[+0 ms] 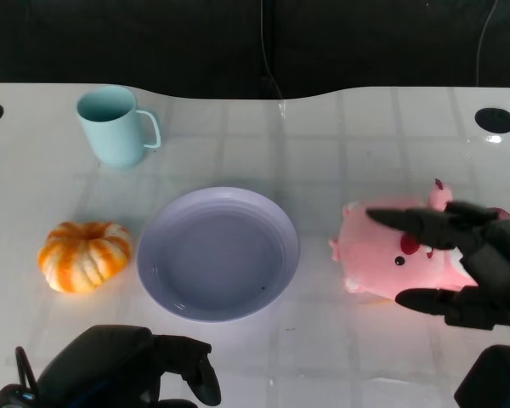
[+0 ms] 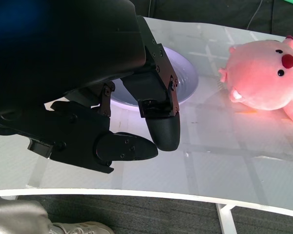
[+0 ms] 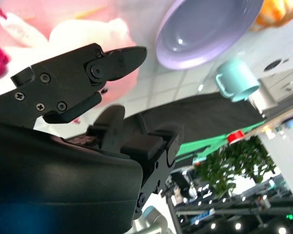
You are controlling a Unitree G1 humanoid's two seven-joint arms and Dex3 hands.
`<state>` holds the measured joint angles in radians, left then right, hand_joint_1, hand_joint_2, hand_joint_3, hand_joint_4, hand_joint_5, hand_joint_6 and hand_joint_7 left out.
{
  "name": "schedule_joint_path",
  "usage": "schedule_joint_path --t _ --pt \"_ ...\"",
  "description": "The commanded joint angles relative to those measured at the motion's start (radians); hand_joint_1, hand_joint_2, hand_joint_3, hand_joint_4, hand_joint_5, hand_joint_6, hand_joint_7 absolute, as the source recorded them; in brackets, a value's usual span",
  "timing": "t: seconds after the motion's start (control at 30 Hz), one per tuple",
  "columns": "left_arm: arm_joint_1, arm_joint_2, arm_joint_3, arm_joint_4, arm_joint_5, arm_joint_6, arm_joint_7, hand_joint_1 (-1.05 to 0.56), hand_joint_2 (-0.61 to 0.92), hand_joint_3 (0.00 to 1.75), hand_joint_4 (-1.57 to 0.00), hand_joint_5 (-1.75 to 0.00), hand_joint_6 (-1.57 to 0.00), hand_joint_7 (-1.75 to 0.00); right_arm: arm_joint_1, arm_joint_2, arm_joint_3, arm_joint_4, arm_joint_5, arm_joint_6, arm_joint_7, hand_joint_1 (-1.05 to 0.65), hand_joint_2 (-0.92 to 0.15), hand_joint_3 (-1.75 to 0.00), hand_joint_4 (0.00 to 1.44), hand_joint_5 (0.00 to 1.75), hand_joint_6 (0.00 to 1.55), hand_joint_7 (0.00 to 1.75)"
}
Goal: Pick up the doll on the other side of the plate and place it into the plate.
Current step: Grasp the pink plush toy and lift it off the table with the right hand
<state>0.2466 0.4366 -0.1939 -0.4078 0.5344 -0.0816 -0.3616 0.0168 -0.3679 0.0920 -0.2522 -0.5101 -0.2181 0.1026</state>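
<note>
1. We see the pink plush doll with red nose [image 1: 382, 251] lying right of the round lavender plate [image 1: 218, 252], long axis left-right, head toward it.
2. Our right hand [image 1: 459, 263] spreads wide over it, holding nothing.

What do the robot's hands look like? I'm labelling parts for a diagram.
Both the left hand and right hand are matte black, built from rounded shells and blocky finger segments with blunt tips. Small screws show on the segments in the wrist views.
</note>
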Motion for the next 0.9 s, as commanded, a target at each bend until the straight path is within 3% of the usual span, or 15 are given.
schedule_joint_path --t 0.03,0.23,0.5,0.67,0.9 --pt "-0.005 0.012 0.006 0.002 0.001 -0.003 0.008 -0.27 0.92 0.33 -0.68 -1.44 -0.78 -0.83 -0.011 -0.004 -0.025 -0.024 -0.022 0.045 -0.009 -0.52 -0.82 0.0 0.11 0.76 0.31 0.0" --pt "-0.009 0.005 -0.001 0.003 0.0 -0.001 0.008 -0.27 0.92 0.33 -0.68 -1.44 -0.79 -0.83 -0.024 -0.035 -0.027 -0.072 -0.084 0.174 0.059 -0.59 -0.82 0.0 0.01 0.72 0.19 0.0" --pt "-0.009 -0.002 -0.011 -0.008 0.008 0.013 0.001 -0.29 0.92 0.34 -0.68 -1.42 -0.79 -0.83 -0.067 -0.108 -0.007 -0.142 -0.226 0.358 0.225 -0.67 -0.82 0.0 0.01 0.51 0.13 0.02" --pt "-0.014 -0.001 -0.012 -0.001 0.006 0.006 0.003 -0.3 0.92 0.34 -0.7 -1.39 -0.79 -0.83 -0.109 -0.137 0.02 -0.1 -0.245 0.408 0.315 -0.64 -0.82 0.0 0.07 0.5 0.18 0.03" --pt "-0.016 -0.002 -0.014 0.008 0.005 -0.001 0.007 -0.3 0.92 0.33 -0.71 -1.33 -0.8 -0.84 -0.173 -0.15 0.068 0.034 -0.261 0.405 0.318 -0.66 -0.82 0.0 0.14 0.4 0.21 0.02"
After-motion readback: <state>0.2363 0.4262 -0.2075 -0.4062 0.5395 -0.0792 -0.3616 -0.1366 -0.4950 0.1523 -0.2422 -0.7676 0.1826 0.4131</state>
